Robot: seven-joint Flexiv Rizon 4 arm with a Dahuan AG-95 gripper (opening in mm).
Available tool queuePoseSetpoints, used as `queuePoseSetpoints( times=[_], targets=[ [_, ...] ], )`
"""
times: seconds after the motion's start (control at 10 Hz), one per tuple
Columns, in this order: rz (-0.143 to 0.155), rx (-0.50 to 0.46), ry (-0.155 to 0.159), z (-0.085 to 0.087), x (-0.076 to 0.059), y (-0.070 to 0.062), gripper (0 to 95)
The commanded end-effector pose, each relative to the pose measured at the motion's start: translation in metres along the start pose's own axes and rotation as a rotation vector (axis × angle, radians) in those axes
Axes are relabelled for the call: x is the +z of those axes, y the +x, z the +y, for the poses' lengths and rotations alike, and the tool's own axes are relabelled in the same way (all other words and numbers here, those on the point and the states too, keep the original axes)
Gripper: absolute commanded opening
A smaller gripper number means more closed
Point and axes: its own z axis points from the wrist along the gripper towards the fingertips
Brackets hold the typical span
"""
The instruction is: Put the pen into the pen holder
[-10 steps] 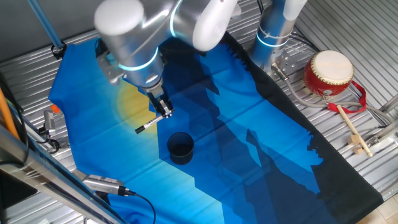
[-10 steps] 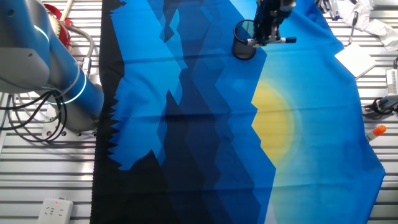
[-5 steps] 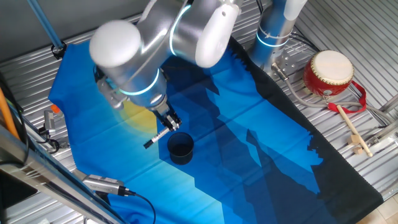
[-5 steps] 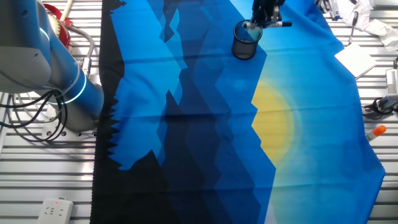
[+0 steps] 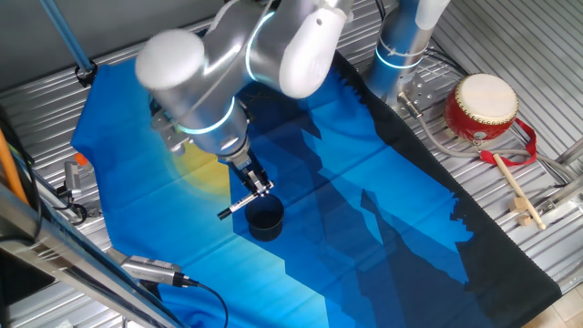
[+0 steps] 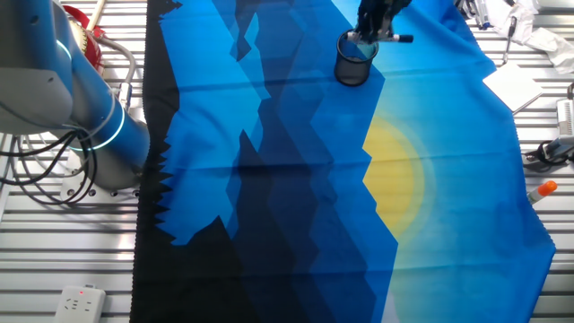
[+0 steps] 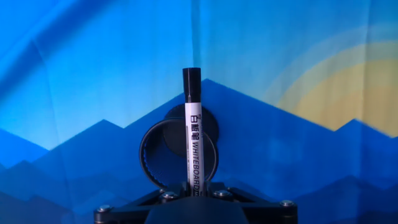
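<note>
My gripper (image 5: pixel 259 191) is shut on the pen (image 5: pixel 239 204), a white whiteboard marker with a black cap. The pen lies level in the jaws, its cap end pointing away from the arm. It hangs just above the rim of the pen holder (image 5: pixel 265 218), a dark round cup standing on the blue cloth. In the hand view the pen (image 7: pixel 192 130) runs straight up from the gripper (image 7: pixel 194 191) across the open mouth of the pen holder (image 7: pixel 177 152). In the other fixed view the gripper (image 6: pixel 372 27) holds the pen (image 6: pixel 387 38) over the pen holder (image 6: pixel 353 61).
A blue cloth with a yellow sun (image 5: pixel 200 159) covers the table. A red-and-cream drum (image 5: pixel 481 107) and a wooden drumstick (image 5: pixel 517 193) lie at the right. An orange-tipped marker (image 6: pixel 541 190) and cables sit by the cloth's edge.
My gripper has moved with the pen toward the pen holder, from beside it to just above its rim. The pen is still held level.
</note>
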Motion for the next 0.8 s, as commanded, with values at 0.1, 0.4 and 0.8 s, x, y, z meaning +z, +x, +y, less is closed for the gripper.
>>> queuePoseSetpoints(
  times=[0.1, 0.4, 0.8],
  targets=[
    [0.008, -0.002, -0.005, -0.0012, 0.0066, 0.0016, 0.0],
    [-0.012, -0.002, 0.04, -0.0011, 0.0065, 0.0014, 0.0],
    [-0.014, 0.017, 0.107, -0.0011, 0.0065, 0.0014, 0.0]
  ],
)
